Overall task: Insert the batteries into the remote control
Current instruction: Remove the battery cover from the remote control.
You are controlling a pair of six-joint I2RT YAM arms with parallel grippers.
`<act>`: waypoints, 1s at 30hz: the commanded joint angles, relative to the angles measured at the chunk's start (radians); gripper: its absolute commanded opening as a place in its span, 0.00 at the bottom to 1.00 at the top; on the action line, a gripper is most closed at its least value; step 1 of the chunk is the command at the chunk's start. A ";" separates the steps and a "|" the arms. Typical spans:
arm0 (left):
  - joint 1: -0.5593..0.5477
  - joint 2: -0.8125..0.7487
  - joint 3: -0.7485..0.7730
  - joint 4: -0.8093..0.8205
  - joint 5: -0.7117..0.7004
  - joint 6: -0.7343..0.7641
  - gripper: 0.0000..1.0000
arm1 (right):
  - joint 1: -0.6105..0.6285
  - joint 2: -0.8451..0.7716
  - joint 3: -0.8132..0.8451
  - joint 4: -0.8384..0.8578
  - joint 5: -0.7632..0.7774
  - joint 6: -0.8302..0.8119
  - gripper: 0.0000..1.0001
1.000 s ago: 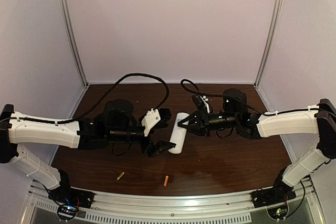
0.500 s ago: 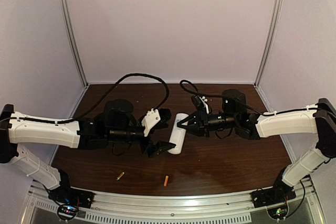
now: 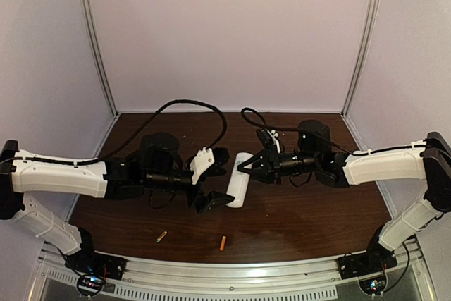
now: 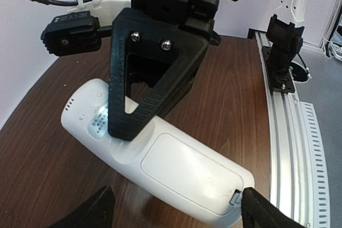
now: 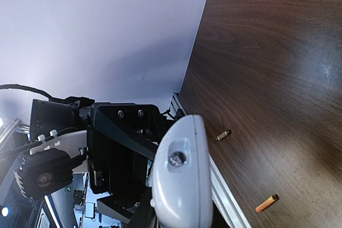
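Short of both jaws, a golden battery (image 3: 161,236) and an orange battery (image 3: 223,242) lie loose on the counter (image 3: 303,216). Left jaws stand wide, straddling the cover end of the remote control (image 4: 181,169), probably to open it; right jaws clamp its far end steady.

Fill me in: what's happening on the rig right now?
The right gripper is clamped on one end of the small white oblong plastic remote control, back side up, mid-way across the brown wooden table. The left gripper is open, its fingers either side of the remote's other end. The two batteries, a golden-brass cylinder and an orange cylinder, lie untouched near the table's front edge. The remote's back cover looks to be in place, so nothing is loaded yet.
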 commanded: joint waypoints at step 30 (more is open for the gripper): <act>0.002 -0.066 -0.017 0.100 -0.261 0.037 0.79 | 0.020 0.056 0.003 0.088 -0.033 0.063 0.00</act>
